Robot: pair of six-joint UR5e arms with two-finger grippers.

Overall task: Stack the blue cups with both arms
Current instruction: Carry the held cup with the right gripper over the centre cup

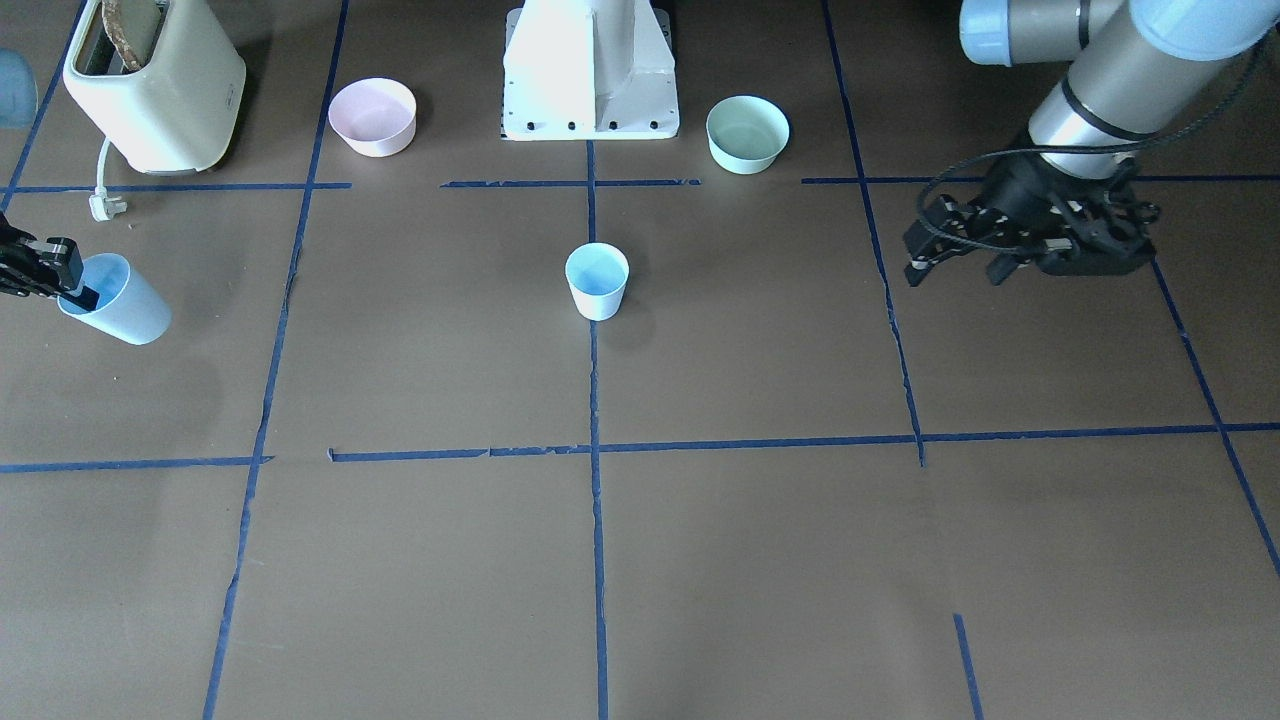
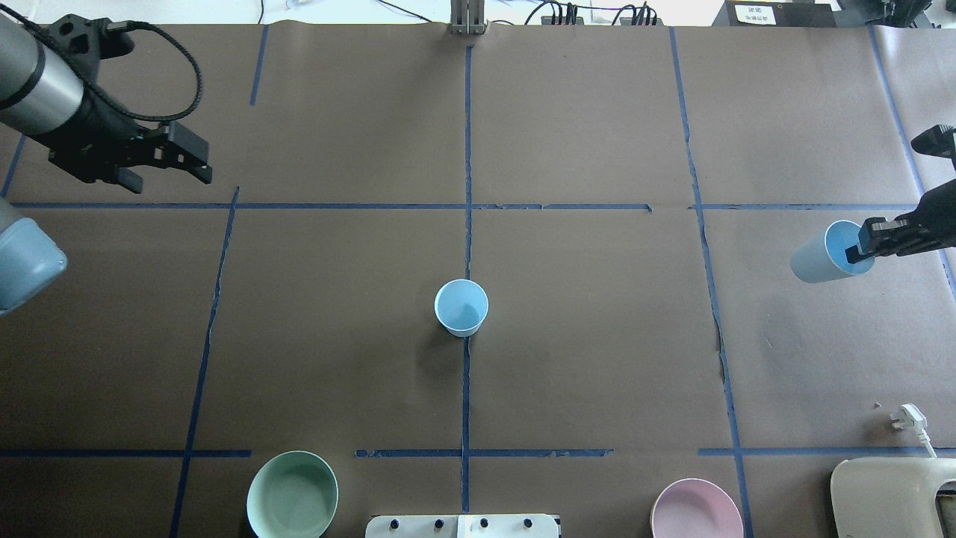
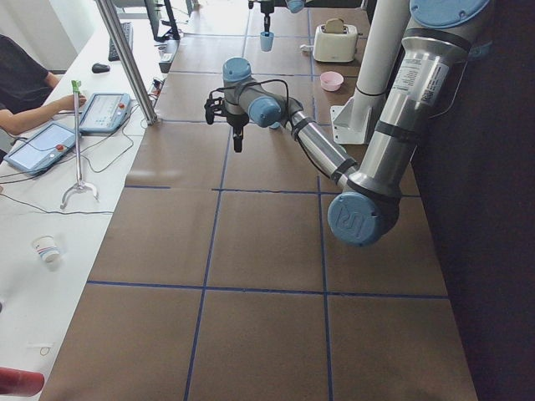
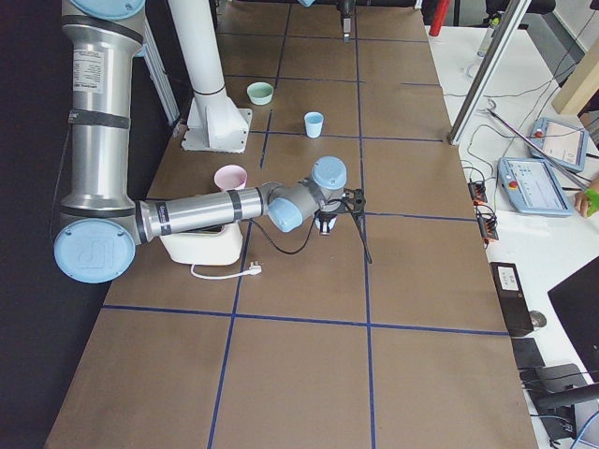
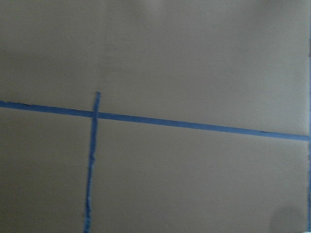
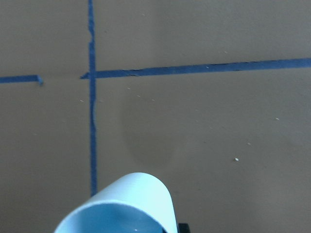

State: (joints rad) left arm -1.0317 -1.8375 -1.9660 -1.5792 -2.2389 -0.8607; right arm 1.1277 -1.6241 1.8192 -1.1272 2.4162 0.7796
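2 blue cups, both pale blue-white outside, brighter blue inside, tapered, no handles. Centre cup [image 2: 461, 307] stands upright mid-tabletop on the long tape line, nothing touching it. Held cup [image 2: 825, 254] is at the far right side, tilted. My right hand [image 2: 870, 240] is clamped on its rim w/ one finger inside, and its shadow lies apart on the paper. Left hand [image 2: 172, 181] hangs over the opposite side, fingers spread, holding nothing, well apart from both cups. Tabletop [image 2: 597, 336] is brown paper w/ a blue tape grid. Near the white pedestal [image 1: 590, 70]: 1 pink bowl [image 2: 697, 509], 1 green bowl [image 2: 292, 495]. 1 cream toaster [image 1: 155, 80] in the corner by the pink bowl, plug [image 1: 105, 205] loose. Side view shows a white desk w/ 2 tablets alongside.
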